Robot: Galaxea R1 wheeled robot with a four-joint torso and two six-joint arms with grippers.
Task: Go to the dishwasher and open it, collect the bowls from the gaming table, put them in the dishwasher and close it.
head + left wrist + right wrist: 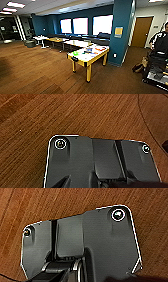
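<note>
Your yellow-legged gaming table [86, 56], small green bowl-like item [75, 53] on top, stands centre frame; gripper states cannot be told; in my judgement, driving close risks clipping its near corner leg [88, 73].

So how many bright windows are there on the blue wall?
3, side by side on the far blue wall: a left window, a middle window and a right window. The blue pillar may hide more.
</note>
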